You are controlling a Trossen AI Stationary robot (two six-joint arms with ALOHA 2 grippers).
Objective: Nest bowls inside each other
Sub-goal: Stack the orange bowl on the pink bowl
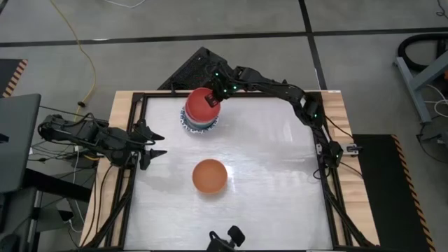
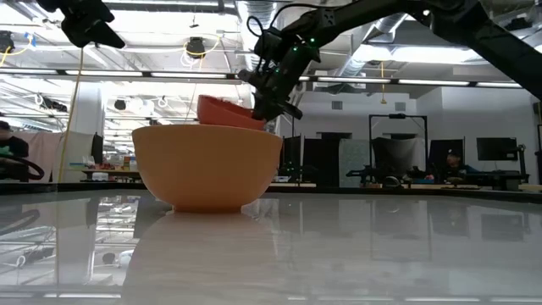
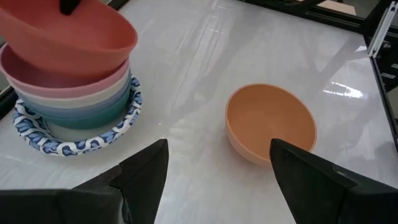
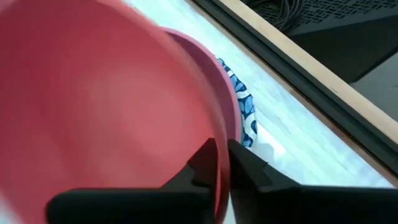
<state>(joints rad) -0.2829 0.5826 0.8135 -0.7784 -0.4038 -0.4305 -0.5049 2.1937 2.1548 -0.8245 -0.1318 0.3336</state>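
We see the right tool [image 4: 222, 163] pinching the red bowl's [image 1: 203, 105] rim over the far stack [image 3: 74, 115]. The left tool [image 1: 155, 143] waits wide.

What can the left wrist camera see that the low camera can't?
Only the left wrist view shows the stack of bowls under the red bowl: pink, pale ones, and a blue-patterned rim at the bottom. Only the low view shows the right end effector pinching the red bowl's rim, plus the room behind. Both show the orange bowl standing alone.
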